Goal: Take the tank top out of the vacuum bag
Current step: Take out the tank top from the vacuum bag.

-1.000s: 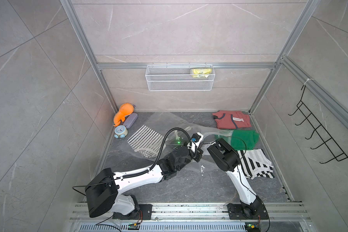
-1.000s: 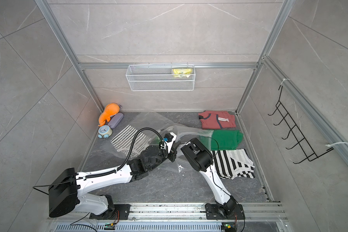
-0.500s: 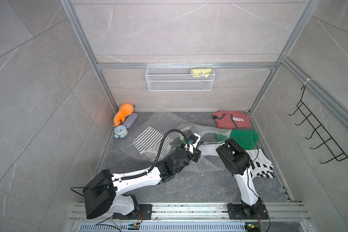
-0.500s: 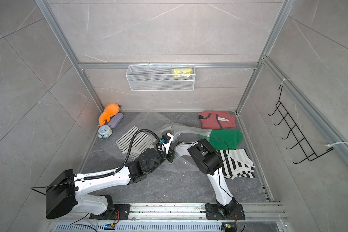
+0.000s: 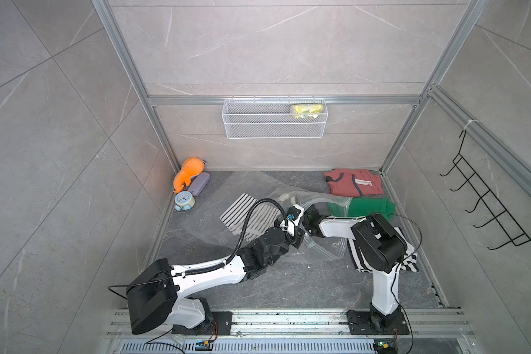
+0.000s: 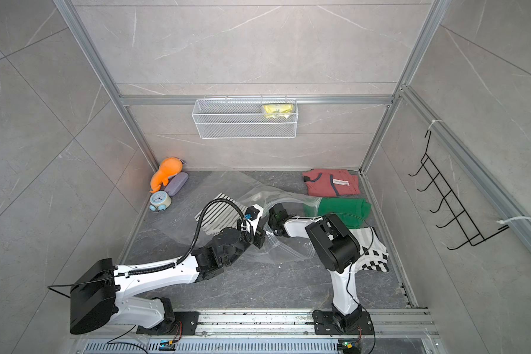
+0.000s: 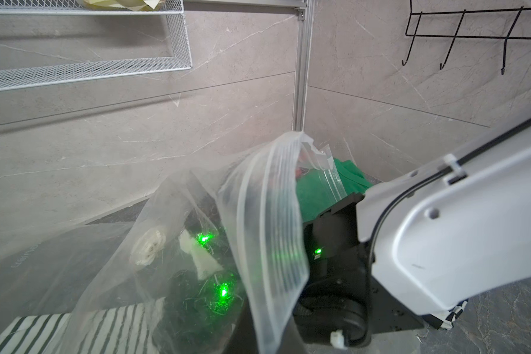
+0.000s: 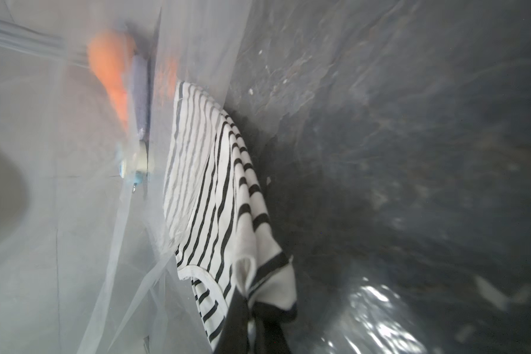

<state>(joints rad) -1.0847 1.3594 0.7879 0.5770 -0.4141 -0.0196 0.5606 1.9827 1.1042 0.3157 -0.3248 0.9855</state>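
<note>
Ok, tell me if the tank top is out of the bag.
Inside: the striped tank top lies under the clear plastic of the vacuum bag.

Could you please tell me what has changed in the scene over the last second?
The right end effector, shut on the black-and-white striped tank top, pulled toward the robot's right, dragging it toward the mouth of the clear crinkly plastic vacuum bag. The left end effector stayed shut on the bag's edge. The folded red garment and green garment did not move.
</note>
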